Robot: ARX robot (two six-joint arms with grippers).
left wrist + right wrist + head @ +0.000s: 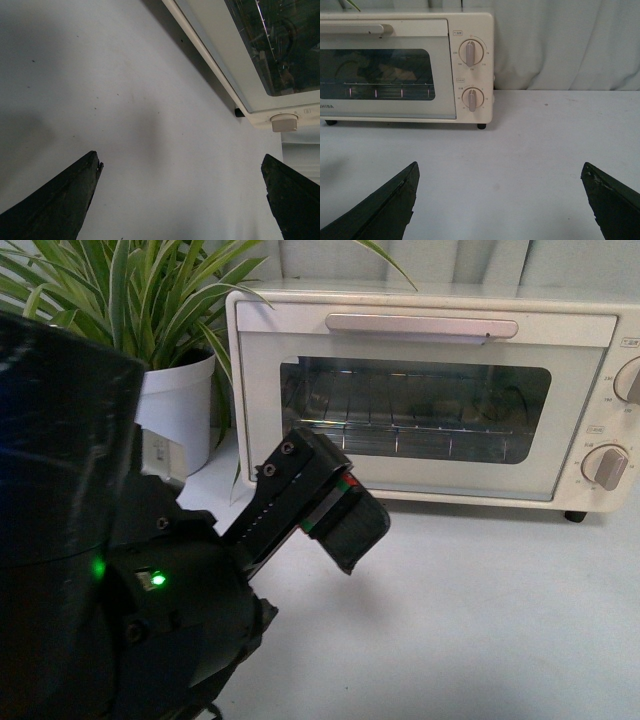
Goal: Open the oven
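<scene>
The cream-white oven point(420, 485) stands at the back of the white table, its glass door shut. Its silver bar handle point(420, 327) runs along the top of the door, a wire rack point(400, 430) shows behind the glass, and two knobs point(606, 466) sit at its right end. My left gripper point(345, 525) is open and empty, raised in front of the door's lower left corner, apart from it. In the left wrist view the oven's door point(225, 55) passes over open fingers point(65, 200). My right gripper point(502, 200) is open over bare table, facing the oven's knob end point(470, 52).
A spider plant in a white pot point(180, 400) stands left of the oven. A grey cloth backdrop point(570, 45) hangs behind the table. My left arm's dark body point(80, 570) fills the lower left of the front view.
</scene>
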